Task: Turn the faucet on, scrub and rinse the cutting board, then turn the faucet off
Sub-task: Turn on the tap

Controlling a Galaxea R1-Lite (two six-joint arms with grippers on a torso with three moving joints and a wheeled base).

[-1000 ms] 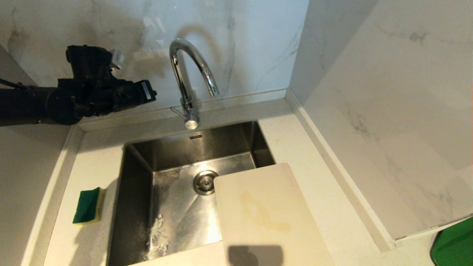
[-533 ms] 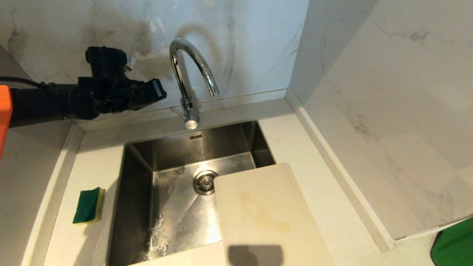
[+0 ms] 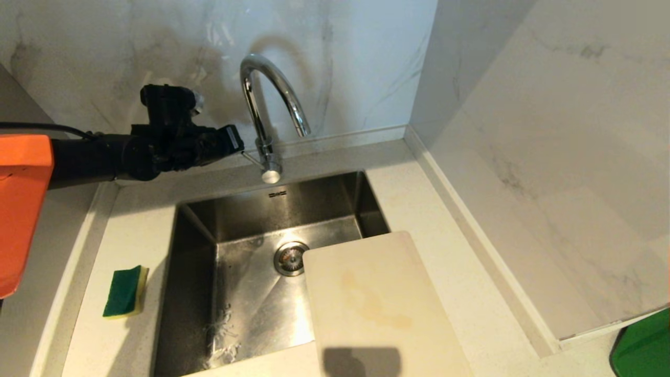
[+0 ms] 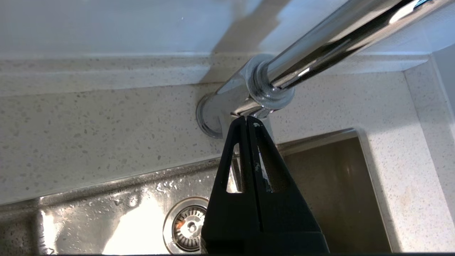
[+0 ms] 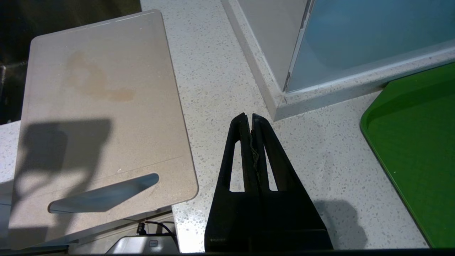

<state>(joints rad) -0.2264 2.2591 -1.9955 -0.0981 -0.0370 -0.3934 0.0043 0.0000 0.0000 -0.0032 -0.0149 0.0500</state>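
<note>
The chrome faucet [image 3: 267, 104] arches over the steel sink [image 3: 282, 209], and no water shows at its spout. My left gripper [image 3: 238, 139] is shut and empty, its tip right beside the thin side lever [image 3: 251, 157]. In the left wrist view the shut fingertips [image 4: 247, 119] sit against the faucet's body [image 4: 270, 89]. The cream cutting board [image 3: 374, 309] lies flat across the sink's near right corner with a yellowish stain on it. My right gripper [image 5: 248, 117] hangs shut and empty over the counter beside the cutting board [image 5: 103, 106]; it is outside the head view.
A green and yellow sponge [image 3: 124, 291] lies on the counter left of the sink. The drain [image 3: 290, 257] is at the basin's middle. A green tray [image 3: 644, 345] sits at the near right. Marble walls close the back and right.
My left arm has moved right and down, bringing the shut gripper from well left of the faucet to its side lever. Everything else is unchanged.
</note>
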